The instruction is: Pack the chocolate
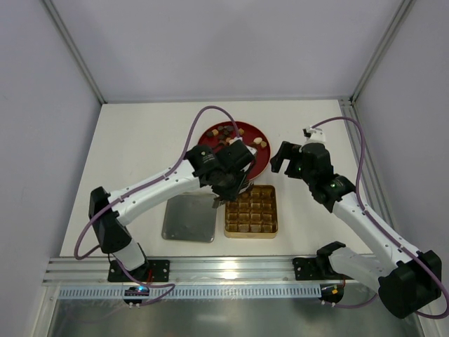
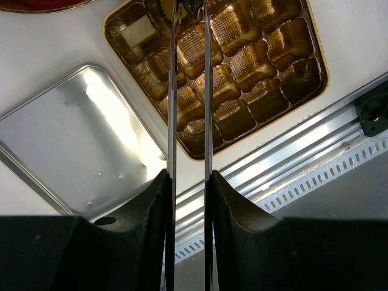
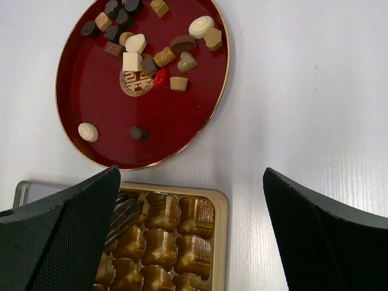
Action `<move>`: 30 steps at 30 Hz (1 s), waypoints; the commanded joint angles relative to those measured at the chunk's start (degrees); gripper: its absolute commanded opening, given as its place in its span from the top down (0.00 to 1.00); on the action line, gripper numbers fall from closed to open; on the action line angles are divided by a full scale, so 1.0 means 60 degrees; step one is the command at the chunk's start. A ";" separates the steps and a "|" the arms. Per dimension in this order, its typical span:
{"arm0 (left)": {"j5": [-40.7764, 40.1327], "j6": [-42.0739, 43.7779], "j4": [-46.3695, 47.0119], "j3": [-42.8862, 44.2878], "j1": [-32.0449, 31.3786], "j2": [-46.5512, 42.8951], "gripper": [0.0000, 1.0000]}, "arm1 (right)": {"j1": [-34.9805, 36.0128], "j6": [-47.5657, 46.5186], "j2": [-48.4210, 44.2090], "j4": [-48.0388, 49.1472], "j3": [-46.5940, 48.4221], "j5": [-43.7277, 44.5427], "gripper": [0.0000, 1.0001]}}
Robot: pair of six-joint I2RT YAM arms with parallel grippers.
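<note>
- Most of the chocolate point(image 3: 136, 43) is heaped on the red plate point(image 3: 151, 133), just behind the gold tin point(image 1: 252, 210). One cream square point(image 2: 138, 31) sits in a cell near the tin's plate-side corner.
- Left pincer point(image 2: 190, 12) is over the tin's plate-side rows, thin blades nearly together. Something dark shows at the tips; can't tell if it's clamped on a piece.
- Right pincer point(image 3: 191, 182) is spread wide and empty, above bare table right of the plate.
- Likely step: dropping a piece into a cell. Centre the tips over an empty cell, lower straight down, release low.
- Risk: the blades snag the cell walls and shift the tin.
- The silver lid point(image 1: 189, 219) lies on the table point(image 1: 140, 140) left of the tin.
</note>
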 commanded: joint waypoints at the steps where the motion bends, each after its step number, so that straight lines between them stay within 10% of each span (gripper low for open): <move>1: -0.0046 -0.0094 0.0417 0.0542 -0.0120 0.0201 0.69 | -0.0025 -0.0022 -0.0262 0.0134 0.0122 0.0186 0.00; 30: 0.0027 -0.0006 0.0358 0.1143 -0.0310 0.0949 0.61 | -0.0098 -0.0168 -0.0555 -0.0071 0.0092 0.0317 0.00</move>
